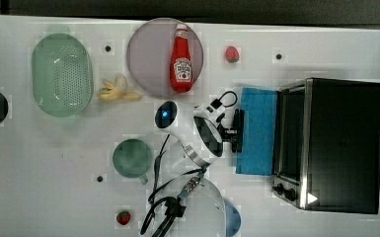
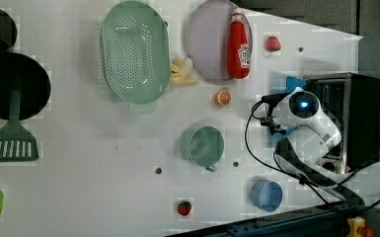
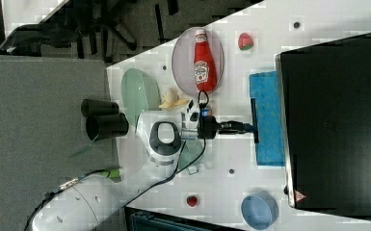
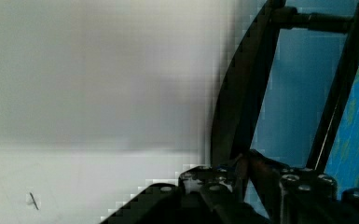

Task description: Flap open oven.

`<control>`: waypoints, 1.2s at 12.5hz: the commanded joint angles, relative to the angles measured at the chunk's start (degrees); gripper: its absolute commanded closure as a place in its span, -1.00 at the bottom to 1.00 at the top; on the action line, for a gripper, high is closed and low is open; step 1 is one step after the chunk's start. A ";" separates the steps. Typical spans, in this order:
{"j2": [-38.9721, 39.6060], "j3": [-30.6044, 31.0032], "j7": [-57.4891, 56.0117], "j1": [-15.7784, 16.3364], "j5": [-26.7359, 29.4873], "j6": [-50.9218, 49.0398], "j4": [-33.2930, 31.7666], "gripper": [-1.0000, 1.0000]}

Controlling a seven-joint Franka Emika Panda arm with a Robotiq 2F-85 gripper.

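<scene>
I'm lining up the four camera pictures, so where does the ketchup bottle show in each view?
Top view: ketchup bottle lies upper middle, on the round plate.
Left view: upper right of centre, on the same plate.
Right view: upper middle, again on it.
Wrist view: I can't find it.
Shared landmark: the oven.

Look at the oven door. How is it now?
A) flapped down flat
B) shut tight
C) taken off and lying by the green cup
A: in the top view the blue glass door lies flat in front of the oven, with the tool at its handle.
</scene>
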 commanded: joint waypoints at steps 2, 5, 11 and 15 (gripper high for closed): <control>-9.43 1.47 3.15 0.22 10.88 1.07 5.14 0.65; -19.75 1.27 3.16 0.01 25.80 -6.51 6.73 0.65; -35.58 -1.05 5.40 -0.50 43.80 -33.85 20.56 0.65; -36.03 -0.49 9.54 -0.47 42.19 -45.96 28.48 0.65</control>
